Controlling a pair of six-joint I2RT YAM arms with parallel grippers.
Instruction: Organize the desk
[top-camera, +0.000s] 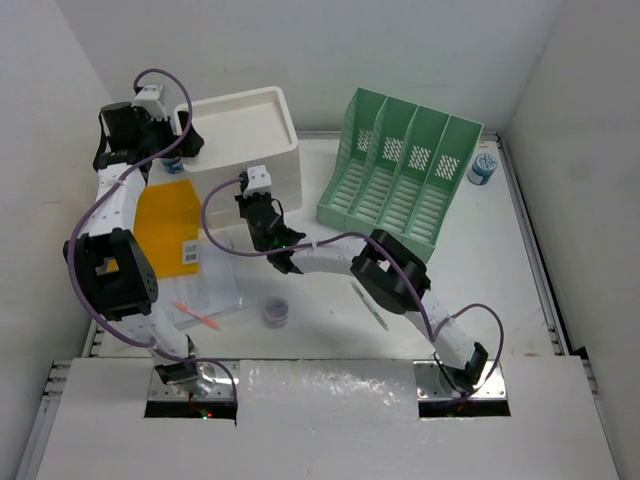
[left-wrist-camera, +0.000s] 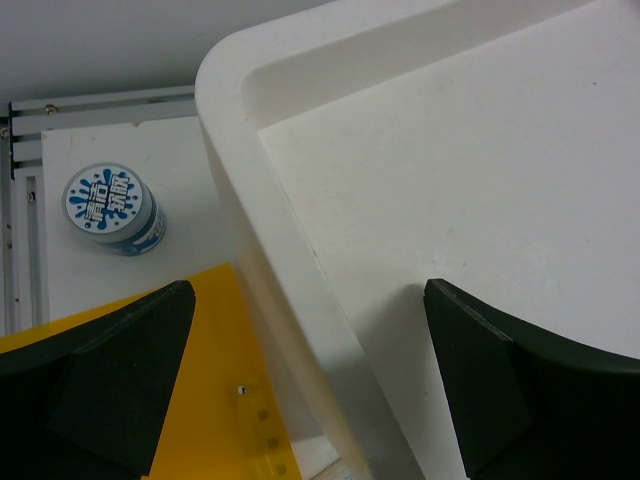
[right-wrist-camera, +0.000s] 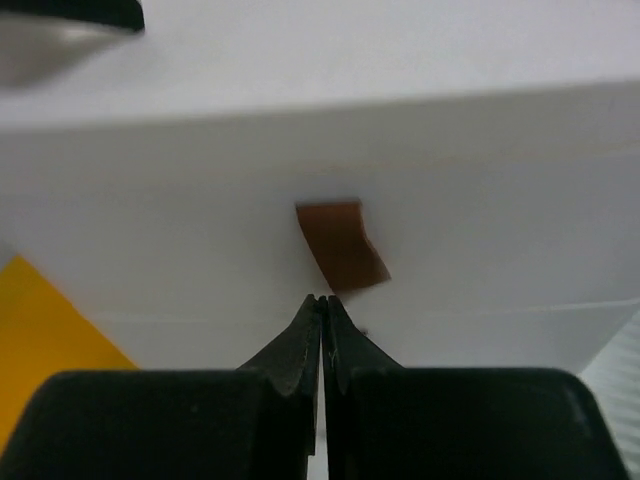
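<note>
WORKTOP (top-camera: 480, 300): white, rail-edged, beneath both arms, carrying everything | LEFT GRIPPER (left-wrist-camera: 310, 340): released, jaws wide, above the white drawer box (top-camera: 240, 125) rim; one finger over the yellow folder (left-wrist-camera: 200, 400), the other over the box top | RIGHT GRIPPER (right-wrist-camera: 322, 305): clenched, tips pressed together just below the brown tab (right-wrist-camera: 340, 245) on the box front

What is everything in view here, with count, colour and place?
desk: one, white, beneath everything
drawer box: one, white, far centre-left
tab: one, brown, box front
file rack: one, green, far right
folder: one, yellow, left, beside box
tubs: two, blue-white, far-right corner, far left by box
clear sleeve: one, near left
pen: one, orange, on sleeve
round container: one, dark, near centre
thin stick: one, pale, near centre-right
left gripper: one, black, open, over box corner
right gripper: one, black, shut, below tab
</note>
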